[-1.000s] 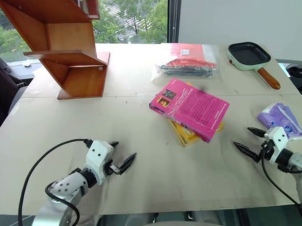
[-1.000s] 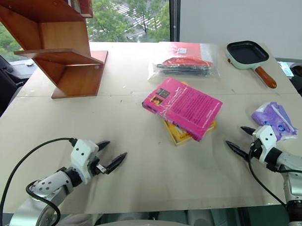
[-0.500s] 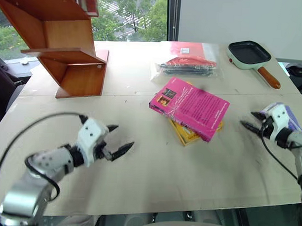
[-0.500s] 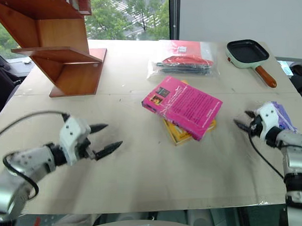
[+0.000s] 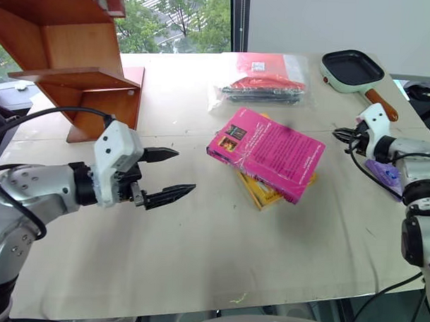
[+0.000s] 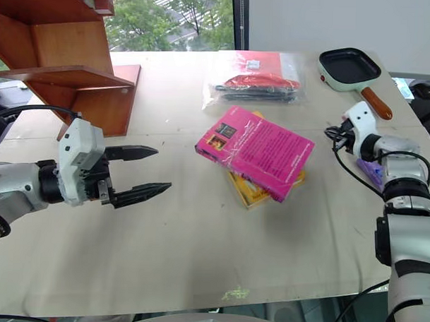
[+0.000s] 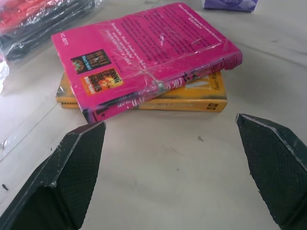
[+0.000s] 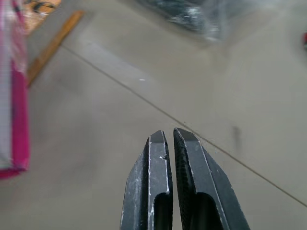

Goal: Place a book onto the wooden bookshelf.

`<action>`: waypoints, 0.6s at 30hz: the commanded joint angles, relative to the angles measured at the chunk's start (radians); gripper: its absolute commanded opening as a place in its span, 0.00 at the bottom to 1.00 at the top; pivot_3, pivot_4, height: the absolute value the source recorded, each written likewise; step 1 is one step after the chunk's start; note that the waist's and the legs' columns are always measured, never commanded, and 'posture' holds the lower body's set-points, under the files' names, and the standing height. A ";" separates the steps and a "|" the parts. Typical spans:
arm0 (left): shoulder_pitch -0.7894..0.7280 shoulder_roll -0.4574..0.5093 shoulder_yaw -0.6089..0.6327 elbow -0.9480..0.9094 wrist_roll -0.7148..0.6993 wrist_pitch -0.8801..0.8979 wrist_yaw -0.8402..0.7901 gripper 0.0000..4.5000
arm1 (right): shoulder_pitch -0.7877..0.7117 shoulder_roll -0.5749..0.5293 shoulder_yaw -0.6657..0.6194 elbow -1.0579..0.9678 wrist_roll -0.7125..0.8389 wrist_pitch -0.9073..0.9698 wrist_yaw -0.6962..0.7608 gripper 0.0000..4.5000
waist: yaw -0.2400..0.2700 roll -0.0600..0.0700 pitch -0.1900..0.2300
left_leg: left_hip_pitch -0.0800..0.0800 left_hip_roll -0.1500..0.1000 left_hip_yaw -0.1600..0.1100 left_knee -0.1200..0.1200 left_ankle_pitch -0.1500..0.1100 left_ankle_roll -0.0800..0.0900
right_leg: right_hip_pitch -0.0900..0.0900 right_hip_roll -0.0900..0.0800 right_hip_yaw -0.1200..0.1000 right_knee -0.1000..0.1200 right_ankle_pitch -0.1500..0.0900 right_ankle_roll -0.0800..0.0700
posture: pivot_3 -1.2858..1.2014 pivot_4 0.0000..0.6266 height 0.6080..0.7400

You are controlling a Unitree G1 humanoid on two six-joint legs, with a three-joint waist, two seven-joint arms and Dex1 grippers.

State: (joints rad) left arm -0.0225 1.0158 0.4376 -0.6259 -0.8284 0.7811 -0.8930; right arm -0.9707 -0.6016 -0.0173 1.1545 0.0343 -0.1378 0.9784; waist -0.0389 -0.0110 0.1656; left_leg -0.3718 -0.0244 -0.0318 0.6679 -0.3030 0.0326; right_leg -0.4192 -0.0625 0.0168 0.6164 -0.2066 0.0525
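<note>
Your left gripper (image 5: 168,175) hangs above the table (image 5: 198,252) with its two black fingers spread wide apart, nothing between them, aimed toward the book (image 5: 266,154). Your right gripper (image 8: 169,139) has its ribbed fingers pressed together on nothing, out past the book's far corner.

The book lies flat near the table's middle, stacked on a yellow book (image 7: 192,96), well apart from the wooden bookshelf (image 5: 77,64) at the far left corner. Its long axis runs diagonally, from the end nearer the bookshelf toward the near right edge of the table, cover face up.

It is a thick rectangular paperback, bright magenta, with small dark pictures at the corner nearest your left gripper, fine text across the cover, and a glossy, creased plastic skin. The bookshelf is smooth reddish-brown wood with slanted boards and flat shelves.
</note>
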 commanded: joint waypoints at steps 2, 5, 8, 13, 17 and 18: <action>0.058 0.004 0.075 -0.039 -0.015 -0.018 -0.036 1.00 | -0.056 0.021 0.001 0.005 0.001 -0.027 0.085 0.02 | 0.000 0.000 0.000 | 0.000 0.000 0.000 0.000 0.000 0.000 | 0.000 0.000 0.000 0.000 0.000 0.000 | 0.52 0.24 1.00; 0.096 -0.004 0.105 -0.039 -0.021 -0.028 -0.062 1.00 | -0.062 0.035 -0.005 -0.019 0.021 0.004 0.174 0.02 | 0.000 0.000 0.000 | 0.000 0.000 -0.001 0.000 0.000 0.000 | 0.000 0.000 -0.001 0.001 0.000 0.000 | 0.52 0.24 1.00; 0.105 -0.027 0.113 -0.022 -0.013 -0.057 -0.068 1.00 | -0.043 0.037 0.005 -0.066 0.028 0.038 0.245 0.02 | 0.003 0.001 0.001 | 0.000 0.000 -0.001 0.001 0.000 0.000 | 0.000 -0.001 -0.001 0.002 0.000 0.000 | 0.52 0.24 1.00; 0.092 -0.048 0.081 0.010 0.023 -0.111 -0.078 1.00 | 0.008 0.045 0.009 -0.178 0.045 0.097 0.294 0.02 | 0.001 0.001 0.001 | 0.000 0.000 -0.002 0.001 0.000 0.000 | -0.001 -0.001 -0.001 0.003 0.000 0.000 | 0.52 0.24 1.00; 0.096 -0.051 0.056 0.033 0.045 -0.138 -0.091 1.00 | 0.057 0.054 0.010 -0.301 0.067 0.159 0.304 0.02 | 0.001 0.001 0.001 | 0.000 0.000 -0.002 0.001 0.000 0.000 | -0.001 -0.001 -0.001 0.003 0.000 0.000 | 0.52 0.24 1.00; 0.098 -0.052 0.051 0.035 0.049 -0.143 -0.094 1.00 | 0.072 0.055 0.011 -0.335 0.072 0.176 0.304 0.02 | 0.001 0.001 0.001 | 0.000 0.000 -0.002 0.001 0.000 0.000 | -0.001 -0.001 -0.001 0.003 0.000 0.000 | 0.52 0.24 1.00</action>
State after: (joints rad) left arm 0.0776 0.9664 0.4880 -0.5869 -0.7852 0.6645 -0.9769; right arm -0.9055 -0.5419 -0.0063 0.8983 0.0816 0.0151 1.2698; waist -0.0378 -0.0102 0.1664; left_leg -0.3719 -0.0247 -0.0333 0.6687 -0.3029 0.0323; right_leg -0.4202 -0.0633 0.0159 0.6198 -0.2065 0.0523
